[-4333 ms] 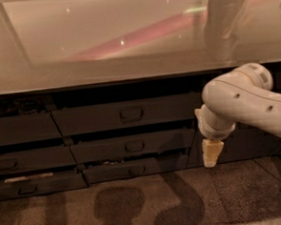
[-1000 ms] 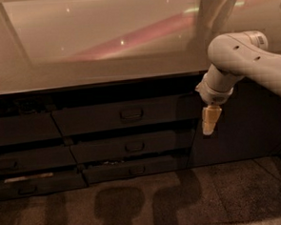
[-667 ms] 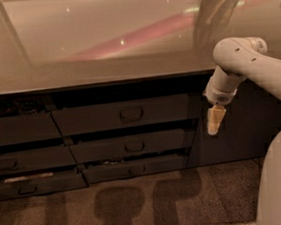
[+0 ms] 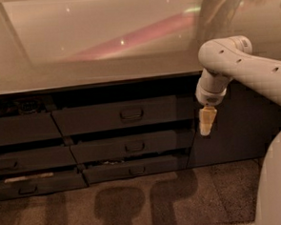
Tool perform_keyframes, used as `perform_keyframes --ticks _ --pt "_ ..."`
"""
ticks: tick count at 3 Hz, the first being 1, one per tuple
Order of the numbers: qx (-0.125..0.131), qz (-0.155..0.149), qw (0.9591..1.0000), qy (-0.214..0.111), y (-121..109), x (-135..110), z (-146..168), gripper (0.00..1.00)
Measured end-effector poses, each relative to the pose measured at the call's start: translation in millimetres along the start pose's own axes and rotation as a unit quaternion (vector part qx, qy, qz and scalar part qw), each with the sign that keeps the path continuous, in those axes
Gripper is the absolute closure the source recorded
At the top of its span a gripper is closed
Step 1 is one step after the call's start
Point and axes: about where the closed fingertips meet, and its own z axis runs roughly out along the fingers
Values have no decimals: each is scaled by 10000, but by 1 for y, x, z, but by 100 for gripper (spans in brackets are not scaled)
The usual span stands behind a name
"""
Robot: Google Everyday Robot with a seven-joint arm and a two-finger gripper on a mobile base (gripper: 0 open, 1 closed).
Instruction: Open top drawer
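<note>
Camera view: compared with some seconds before, the gripper [image 4: 208, 123] had risen from the level of the lowest drawer to the lower edge of the top drawer [image 4: 93, 118]; against the last second it had hardly shifted; the drawer fronts looked unchanged. The gripper pointed down, its tips wide open but seen edge-on as one narrow taper, holding nothing; it hung just beside the right edge of the top drawer, in front of the dark panel [image 4: 241, 127], and well apart from the handle [image 4: 131, 114] at the centre of the front. The arm [image 4: 242, 65] came in from the right under the edge of the counter [image 4: 103, 50], which overhung the drawers; below, the floor [image 4: 136, 205] lay open in front of the stack; a pale robot body [image 4: 278, 187] filled the lower right corner.
</note>
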Motion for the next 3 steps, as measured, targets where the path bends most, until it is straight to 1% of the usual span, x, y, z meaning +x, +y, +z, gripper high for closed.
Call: perform_keyframes --ticks 1,2,3 --pt "113 -57 9994 335 4 -29 -6 0" --pt "113 -58 9994 334 4 -29 -6 0" --pt "-2 -171 9999 16 4 -28 -5 0"
